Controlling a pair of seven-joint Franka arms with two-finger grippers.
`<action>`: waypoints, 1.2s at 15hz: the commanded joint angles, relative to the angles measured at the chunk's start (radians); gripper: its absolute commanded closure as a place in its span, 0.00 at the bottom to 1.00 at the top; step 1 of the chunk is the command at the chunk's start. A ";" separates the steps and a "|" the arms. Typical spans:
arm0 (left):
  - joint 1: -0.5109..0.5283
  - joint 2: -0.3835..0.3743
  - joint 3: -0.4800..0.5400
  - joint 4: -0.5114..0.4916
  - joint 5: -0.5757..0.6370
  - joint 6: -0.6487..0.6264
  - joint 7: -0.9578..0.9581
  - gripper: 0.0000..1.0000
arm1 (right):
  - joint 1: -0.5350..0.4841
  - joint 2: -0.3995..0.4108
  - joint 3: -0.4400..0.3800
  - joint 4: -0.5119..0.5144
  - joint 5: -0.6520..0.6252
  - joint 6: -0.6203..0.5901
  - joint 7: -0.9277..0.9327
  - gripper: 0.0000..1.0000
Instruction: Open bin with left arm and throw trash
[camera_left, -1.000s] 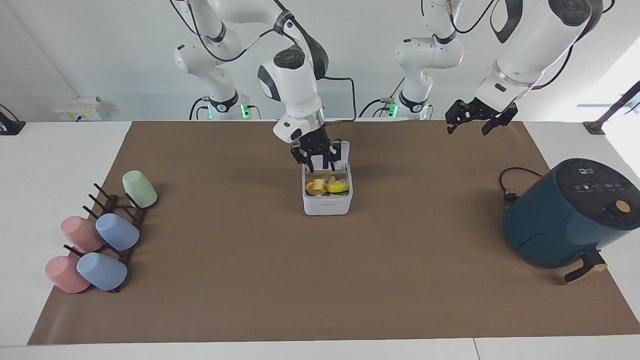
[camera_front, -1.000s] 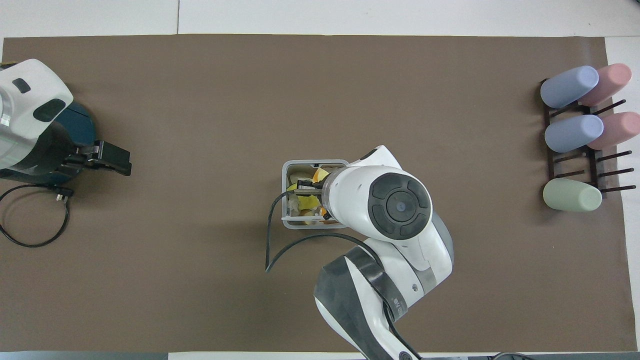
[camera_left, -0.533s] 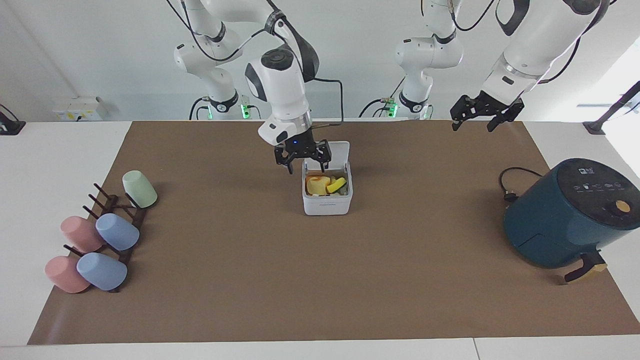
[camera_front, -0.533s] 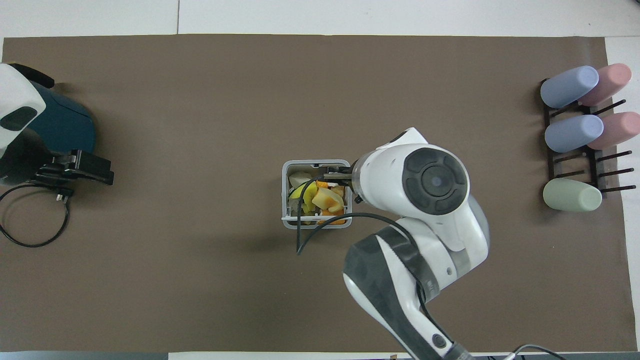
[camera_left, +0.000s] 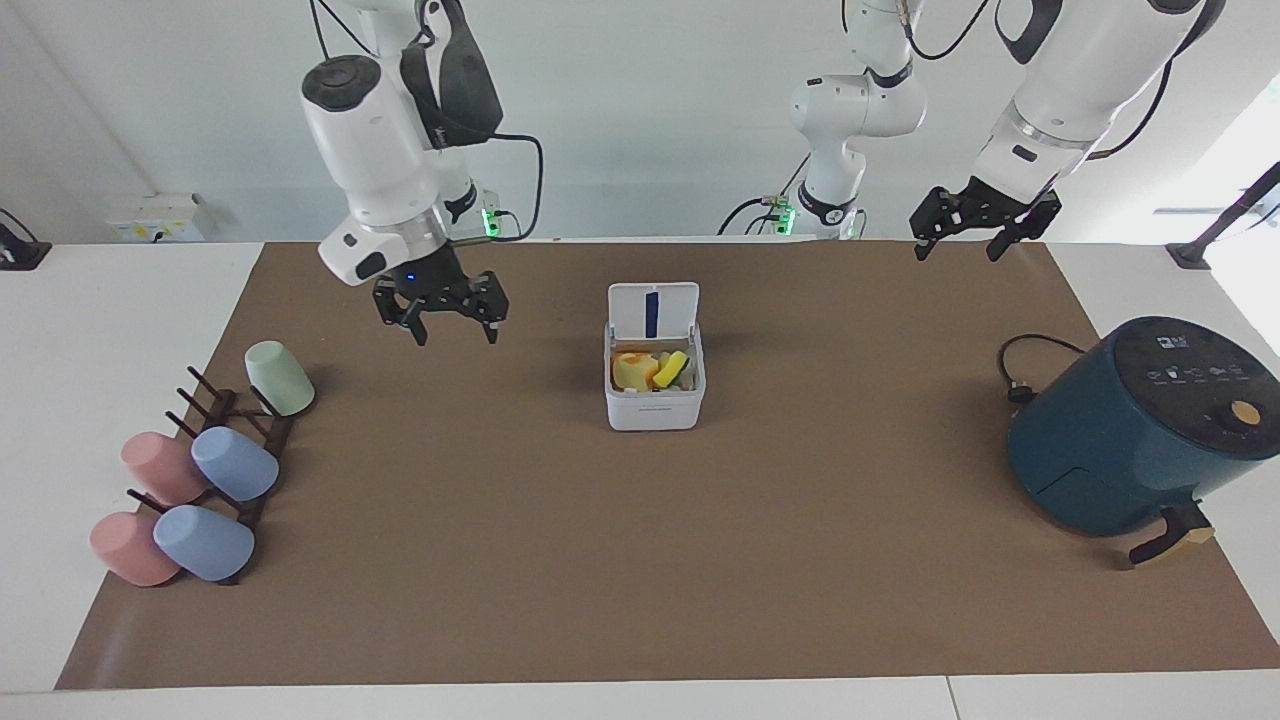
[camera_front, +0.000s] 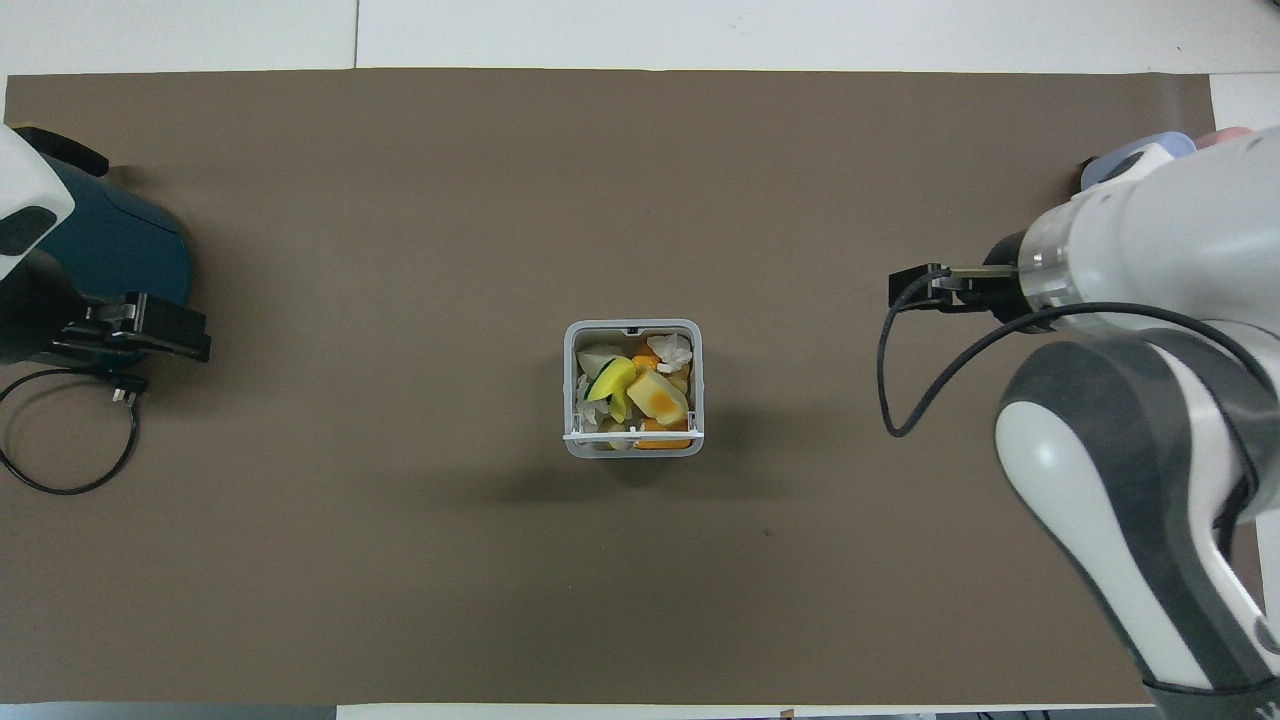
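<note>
Brown table mat lies bare around the open bin, trash inside. Right end effector and left end effector hang released, each over its own side of the mat.

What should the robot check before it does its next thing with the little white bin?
1. Lid of the small white cube-shaped plastic bin stands open: ok.
2. Soft yellow and orange trash lumps lie inside the bin: ok.
3. No trash on the brown table mat: ok.
4. Right gripper is open, holds nothing, and hangs over the mat clear of the bin: ok.
5. Left gripper is open and waits over the mat near the big teal air fryer: ok.
</note>
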 joint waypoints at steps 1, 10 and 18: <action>0.011 0.009 -0.010 0.018 0.027 -0.002 -0.002 0.00 | -0.061 -0.017 0.013 0.031 -0.039 -0.076 -0.082 0.00; 0.013 0.008 -0.012 0.015 0.005 -0.001 -0.029 0.00 | -0.176 -0.026 0.013 0.140 -0.074 -0.251 -0.148 0.00; 0.011 0.006 -0.010 0.008 0.005 0.001 -0.031 0.00 | -0.165 -0.023 0.025 0.167 -0.076 -0.322 -0.151 0.00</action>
